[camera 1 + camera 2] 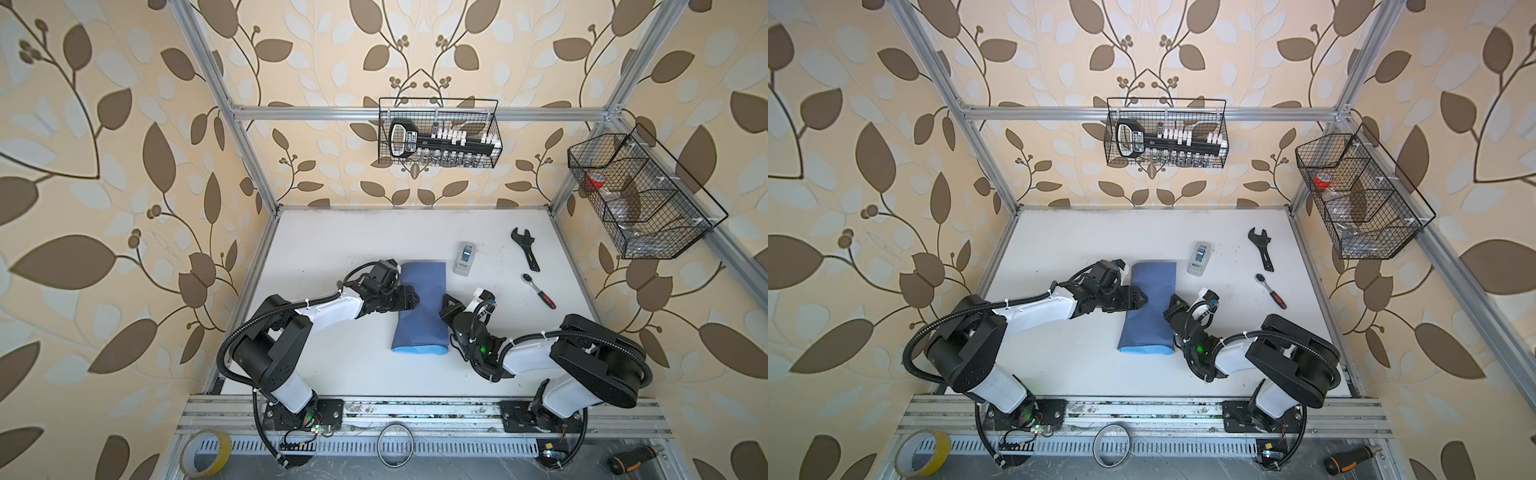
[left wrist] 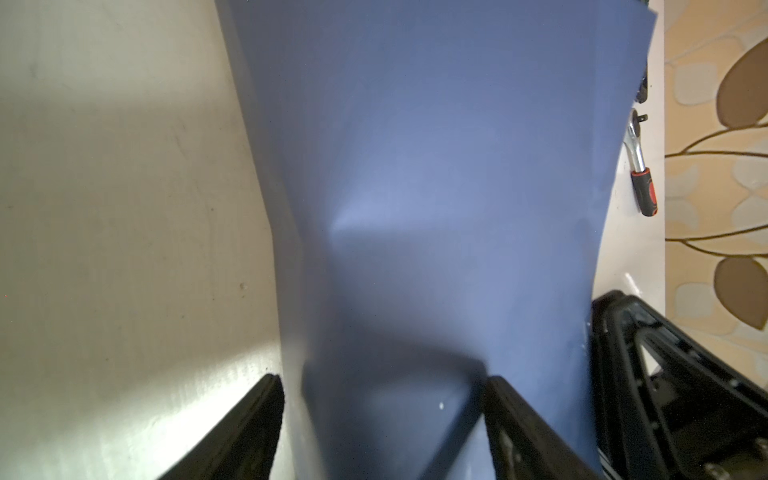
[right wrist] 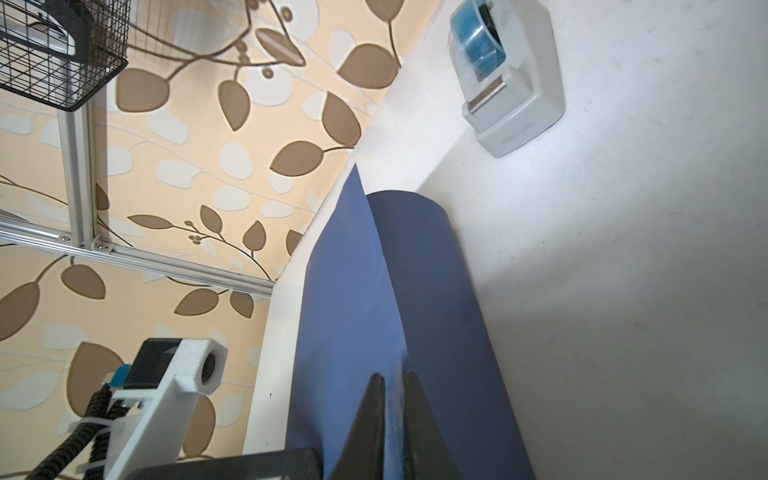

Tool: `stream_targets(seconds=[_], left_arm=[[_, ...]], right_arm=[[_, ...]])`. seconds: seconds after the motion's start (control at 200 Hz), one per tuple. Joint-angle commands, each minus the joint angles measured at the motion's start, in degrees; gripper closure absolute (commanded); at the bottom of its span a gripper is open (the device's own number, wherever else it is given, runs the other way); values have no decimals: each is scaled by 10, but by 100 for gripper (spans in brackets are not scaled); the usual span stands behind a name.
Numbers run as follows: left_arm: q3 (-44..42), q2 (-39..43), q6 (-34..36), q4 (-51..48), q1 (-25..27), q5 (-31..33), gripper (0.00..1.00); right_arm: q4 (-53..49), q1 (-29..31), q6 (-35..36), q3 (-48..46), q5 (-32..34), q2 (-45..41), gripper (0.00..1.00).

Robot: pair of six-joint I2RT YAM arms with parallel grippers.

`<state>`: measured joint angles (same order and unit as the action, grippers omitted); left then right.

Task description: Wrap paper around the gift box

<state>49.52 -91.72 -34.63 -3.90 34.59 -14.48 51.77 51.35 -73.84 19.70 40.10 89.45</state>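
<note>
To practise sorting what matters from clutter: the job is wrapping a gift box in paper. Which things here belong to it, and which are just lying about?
Belongs to the job:
- slate-blue folded paper sheet
- small grey tape dispenser with blue tape, probably
- gift box: not visible

Lying about:
- black adjustable wrench
- steel ratchet with red-black handle
- yellow tape roll
- black-and-orange screwdriver

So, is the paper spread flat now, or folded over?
Folded over. The paper lies as a long raised bundle, dark face outward; the right wrist view shows one flap overlapping another layer.
</note>
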Motion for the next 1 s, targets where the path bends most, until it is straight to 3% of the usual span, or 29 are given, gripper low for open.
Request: stream_targets(seconds=[0.0,0.225,0.85,0.995], left_arm=[[-29,-32,25,-113,3,54,23],[-29,-35,25,-112,4,55,23],[-28,-36,27,-111,4,56,23],[-29,-37,27,-110,4,55,23]], right_arm=[[14,-3,3,-12,7,0,84],[20,-10,10,-14,-1,0,77],[20,-78,48,-55,-39,-65,38],[-117,-115,118,-50,-74,-166,32]])
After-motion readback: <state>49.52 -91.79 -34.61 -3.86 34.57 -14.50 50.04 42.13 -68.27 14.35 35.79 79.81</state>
